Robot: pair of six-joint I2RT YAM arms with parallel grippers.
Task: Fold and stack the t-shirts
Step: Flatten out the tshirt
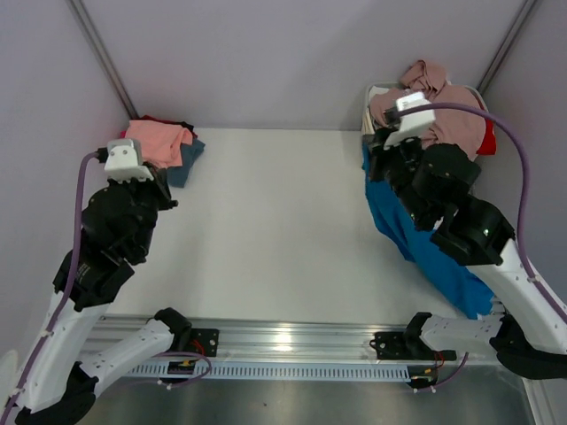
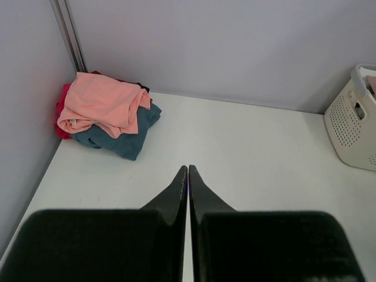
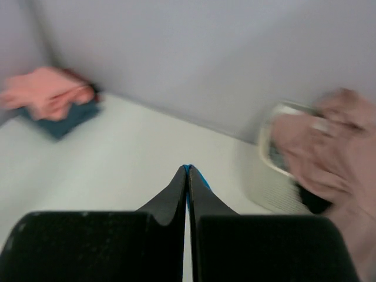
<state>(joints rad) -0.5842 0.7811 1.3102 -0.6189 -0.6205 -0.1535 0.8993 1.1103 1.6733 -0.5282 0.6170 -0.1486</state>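
Note:
A folded stack sits in the far left corner, with a salmon pink t-shirt (image 1: 159,140) (image 2: 103,103) on top of a slate blue-grey one (image 2: 126,138) and a red one (image 2: 61,108) at the wall side. My left gripper (image 2: 188,169) is shut and empty above bare table, short of that stack. My right gripper (image 3: 188,168) is shut on the bright blue t-shirt (image 1: 416,239). The shirt hangs from it down the table's right side, and a blue sliver (image 3: 197,173) shows at the fingertips. A dusty mauve-pink t-shirt (image 1: 443,106) is heaped in the basket.
The white slatted basket (image 2: 352,126) (image 1: 376,91) stands at the far right corner, just behind my right gripper, with red and dark cloth showing under the mauve heap. Grey walls close the back and both sides. The arms' mounting rail (image 1: 283,341) runs along the near edge.

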